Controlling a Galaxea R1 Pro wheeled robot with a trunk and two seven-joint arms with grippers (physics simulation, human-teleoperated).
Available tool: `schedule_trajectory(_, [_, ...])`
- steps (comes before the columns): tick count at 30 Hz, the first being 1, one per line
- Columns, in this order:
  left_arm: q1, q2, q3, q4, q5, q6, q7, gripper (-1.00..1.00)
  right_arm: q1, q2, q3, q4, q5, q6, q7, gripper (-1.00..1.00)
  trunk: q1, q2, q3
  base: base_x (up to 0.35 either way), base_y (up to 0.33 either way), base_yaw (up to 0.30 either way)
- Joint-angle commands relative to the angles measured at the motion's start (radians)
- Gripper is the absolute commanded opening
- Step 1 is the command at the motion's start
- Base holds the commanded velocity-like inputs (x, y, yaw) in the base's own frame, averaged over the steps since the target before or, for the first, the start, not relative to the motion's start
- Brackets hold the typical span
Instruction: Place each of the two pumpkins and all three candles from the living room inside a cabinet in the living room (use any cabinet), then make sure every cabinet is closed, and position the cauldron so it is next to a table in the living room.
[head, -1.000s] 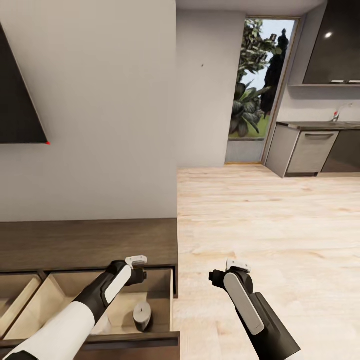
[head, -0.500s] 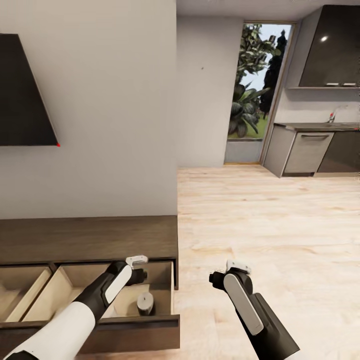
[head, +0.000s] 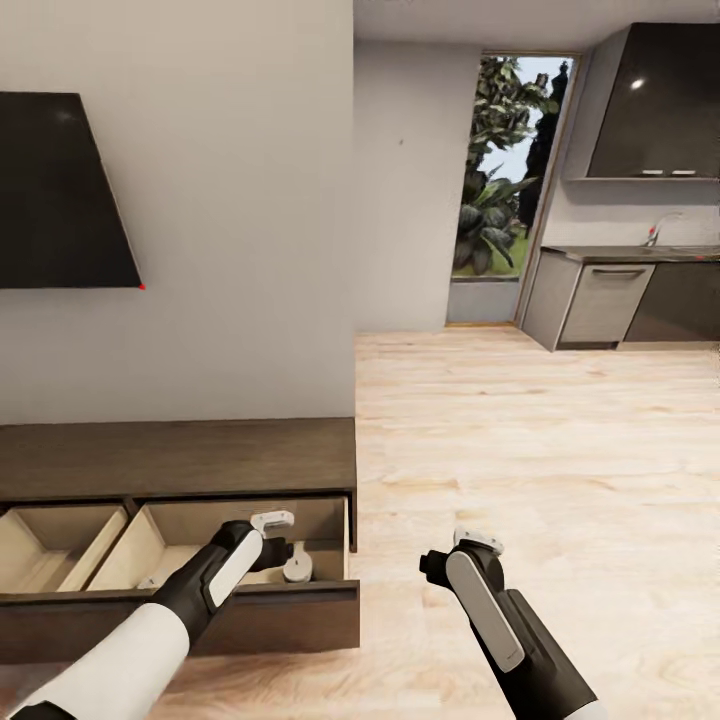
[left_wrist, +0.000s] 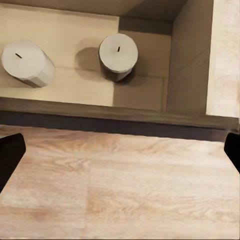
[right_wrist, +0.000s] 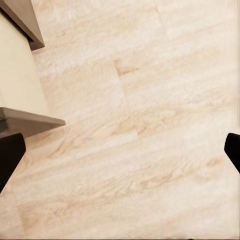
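Progress was only partial at this point, judging by what could be seen. Two candles (left_wrist: 119, 54) were sat upright inside the right-hand open drawer (head: 250, 605) of the cabinet (head: 180, 458), well apart from each other in the left wrist view, the second one (left_wrist: 27, 63) closer to the drawer's side wall. In the head view just one candle (head: 297, 567) could be made out, right next to the left gripper (head: 272, 540). A second drawer (head: 60, 545) to the left was pulled out too, and nothing could be spotted in the part of it that was visible.

The left gripper was spread wide with nothing in it, hung over the drawer's near edge. The right gripper (head: 462, 560) was spread wide and empty as well, held over bare floor (head: 520, 450) just right of the cabinet.

So roughly: two candles stowed, and a third candle, both pumpkins and the cauldron not accounted for in these shots. Both drawers would need to be shut at the end, and the cauldron set by the table. Most of the job was probably left, tbh.
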Motion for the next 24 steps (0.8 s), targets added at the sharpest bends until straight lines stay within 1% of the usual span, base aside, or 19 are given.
schedule_trajectory(1, [-0.001,0.002,-0.006,-0.002,0.011,0.001,0.009,1.00,-0.001,0.000,0.001,-0.001,-0.009,0.003,-0.010,1.00,-0.001,-0.001,-0.001,-0.315,0.000,0.000])
schedule_trajectory(12, [-0.001,0.004,-0.006,-0.002,0.010,0.001,0.009,1.00,-0.001,0.000,0.001,-0.001,-0.009,0.003,-0.011,1.00,-0.001,-0.001,-0.001,-0.314,0.000,0.000])
schedule_trajectory(16, [-0.001,0.010,-0.006,-0.003,0.008,0.001,0.008,1.00,-0.001,0.000,0.001,-0.001,-0.009,0.003,-0.010,1.00,-0.001,-0.001,-0.001,-0.275,0.000,0.000])
schedule_trajectory(18, [-0.001,0.017,0.001,-0.003,0.008,0.001,0.008,1.00,-0.001,0.000,0.001,-0.001,-0.009,0.003,-0.010,1.00,-0.001,-0.001,-0.001,-0.221,0.000,0.000])
schedule_trajectory(19, [-0.001,0.021,0.009,-0.003,0.008,0.001,0.008,1.00,-0.001,0.000,0.001,-0.001,-0.009,0.003,-0.010,1.00,-0.001,-0.001,-0.001,-0.265,0.000,0.000])
schedule_trajectory(20, [-0.001,0.026,0.029,-0.003,0.008,0.001,0.007,1.00,-0.001,0.000,0.001,-0.001,-0.009,0.003,-0.010,1.00,-0.001,-0.001,-0.001,-0.295,0.000,0.000])
schedule_trajectory(21, [-0.001,0.027,0.038,-0.003,0.008,0.001,0.006,1.00,-0.001,0.000,0.001,-0.001,-0.009,0.003,-0.010,1.00,-0.001,-0.001,-0.001,-0.301,0.005,0.000])
schedule_trajectory(22, [-0.001,0.029,0.062,-0.004,0.008,0.001,0.005,1.00,-0.001,0.000,0.001,-0.001,-0.009,0.003,-0.010,1.00,-0.001,-0.001,-0.001,-0.311,0.043,0.000])
schedule_trajectory(23, [-0.001,0.030,0.078,-0.006,0.007,0.002,0.004,1.00,-0.001,0.000,0.001,-0.001,-0.009,0.003,-0.010,1.00,-0.001,-0.001,-0.001,-0.308,0.084,0.000])
schedule_trajectory(24, [-0.001,0.030,0.084,-0.006,0.007,0.002,0.004,1.00,-0.001,0.000,0.001,-0.001,-0.009,0.003,-0.010,1.00,-0.001,-0.001,-0.001,-0.302,0.109,0.000])
